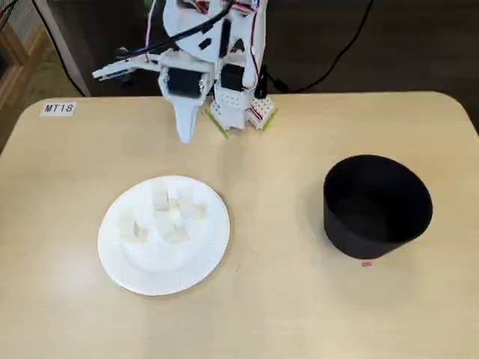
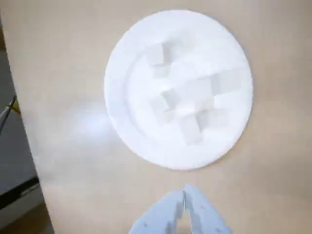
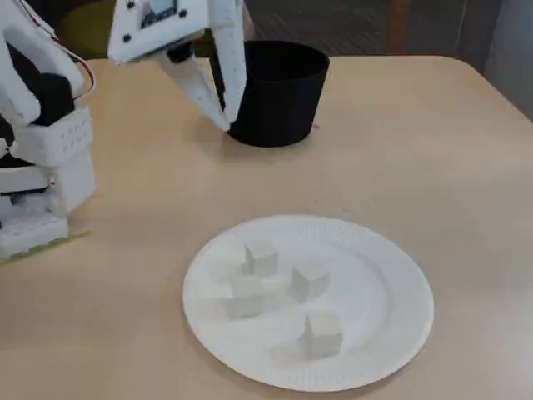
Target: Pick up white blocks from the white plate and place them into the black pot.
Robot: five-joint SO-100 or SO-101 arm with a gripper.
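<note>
A white plate [image 1: 120, 262] [image 2: 122, 58] [image 3: 391, 333] lies on the tan table with several white blocks [image 1: 161, 198] [image 2: 199, 90] [image 3: 308, 282] clustered on it. In a fixed view the black pot [image 1: 378, 206] [image 3: 279, 92] stands apart to the plate's right, and nothing shows inside it. My gripper [image 1: 185, 137] [image 2: 184, 195] [image 3: 226, 125] hangs above the table behind the plate, pointing down, with its fingers closed together and nothing between them. It is clear of both plate and pot.
The arm's base [image 1: 239, 105] [image 3: 42, 167] sits at the table's rear edge with cables behind it. A label reading MT18 [image 1: 58, 108] is stuck at the back left corner. A small pink mark [image 1: 366, 263] lies by the pot's foot.
</note>
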